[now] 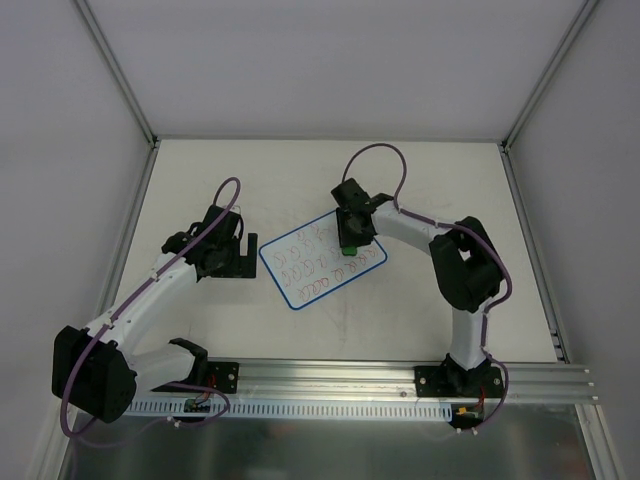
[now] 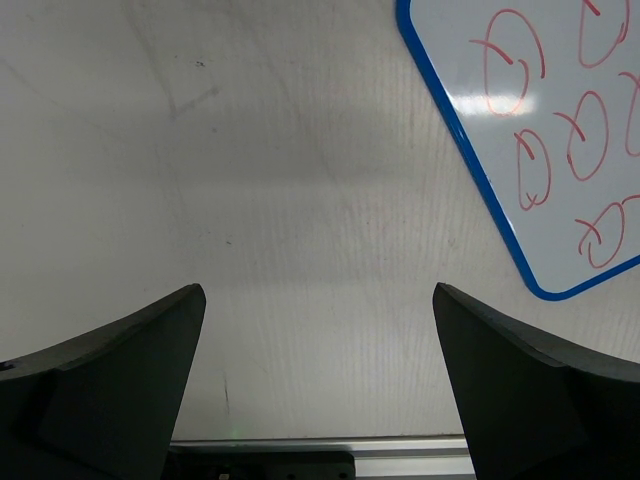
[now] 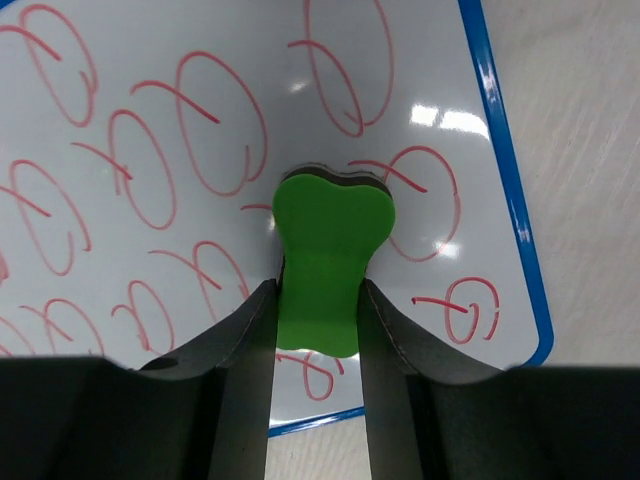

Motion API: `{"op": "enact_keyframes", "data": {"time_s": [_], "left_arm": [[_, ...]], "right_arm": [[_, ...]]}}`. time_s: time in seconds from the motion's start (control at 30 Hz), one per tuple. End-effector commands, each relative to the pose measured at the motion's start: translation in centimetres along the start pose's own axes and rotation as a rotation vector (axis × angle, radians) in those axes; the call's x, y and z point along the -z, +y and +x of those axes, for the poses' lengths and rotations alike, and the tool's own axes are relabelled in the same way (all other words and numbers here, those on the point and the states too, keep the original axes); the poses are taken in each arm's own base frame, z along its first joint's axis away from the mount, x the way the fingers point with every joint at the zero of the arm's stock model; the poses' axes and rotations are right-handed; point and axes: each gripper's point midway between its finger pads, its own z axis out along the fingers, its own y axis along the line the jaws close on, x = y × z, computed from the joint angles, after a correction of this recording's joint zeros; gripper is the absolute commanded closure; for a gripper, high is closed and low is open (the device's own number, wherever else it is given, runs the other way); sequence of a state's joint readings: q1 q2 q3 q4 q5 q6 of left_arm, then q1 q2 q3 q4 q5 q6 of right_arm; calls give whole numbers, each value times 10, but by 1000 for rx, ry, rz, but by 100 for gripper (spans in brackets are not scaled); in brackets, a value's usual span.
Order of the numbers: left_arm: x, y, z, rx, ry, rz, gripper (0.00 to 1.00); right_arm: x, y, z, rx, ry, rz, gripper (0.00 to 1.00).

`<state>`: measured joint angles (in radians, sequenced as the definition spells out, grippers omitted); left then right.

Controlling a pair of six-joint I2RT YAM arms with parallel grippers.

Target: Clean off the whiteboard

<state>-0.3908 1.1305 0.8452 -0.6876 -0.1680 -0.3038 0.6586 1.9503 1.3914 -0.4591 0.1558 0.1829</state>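
Observation:
The whiteboard [image 1: 322, 263] lies tilted in the middle of the table, blue-rimmed and covered with rows of red scribbles. It also shows in the right wrist view [image 3: 150, 120] and at the upper right of the left wrist view [image 2: 560, 130]. My right gripper [image 1: 351, 243] is shut on the green bone-shaped eraser [image 3: 325, 255], holding it over the board's upper right part. The eraser [image 1: 349, 247] looks pressed on or just above the surface. My left gripper [image 1: 243, 255] is open and empty, just left of the board's left corner, over bare table.
An aluminium rail [image 1: 340, 380] runs along the near edge and carries both arm bases. White walls and metal posts enclose the table [image 1: 420, 310] on three sides. The tabletop bears faint smudges.

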Motion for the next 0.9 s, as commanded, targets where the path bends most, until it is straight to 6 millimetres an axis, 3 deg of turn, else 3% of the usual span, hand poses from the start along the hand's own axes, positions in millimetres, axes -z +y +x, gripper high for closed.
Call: {"op": "enact_keyframes", "data": {"time_s": [0.0,0.17,0.23,0.4,0.43,0.57,0.7,0.77,0.87], "left_arm": [[2,7,-3,30,-17,-26,1],[1,5,0,30,-6,-17,1],[1,3,0,32,-4,-10,1],[4,-13,-3,78,11,63,1],[5,-17,-4,83,15,83,1],[4,-34,-12,136,31,133,3],[-12,-57,-16,147,83,148,8],[-19,-71,-24,139,76,160,16],[-37,-92,-21,83,117,157,26]], "right_arm": [[-9,-9,27,-24,68,23,89],[-3,-29,67,-48,159,77,89],[4,-45,85,-45,197,136,89],[22,-70,113,-21,244,200,89],[26,-76,126,-13,268,208,89],[44,-84,143,-6,263,186,88],[53,-87,154,-9,245,149,87],[56,-87,153,-11,225,139,87],[60,-87,151,-12,196,122,87]]}}
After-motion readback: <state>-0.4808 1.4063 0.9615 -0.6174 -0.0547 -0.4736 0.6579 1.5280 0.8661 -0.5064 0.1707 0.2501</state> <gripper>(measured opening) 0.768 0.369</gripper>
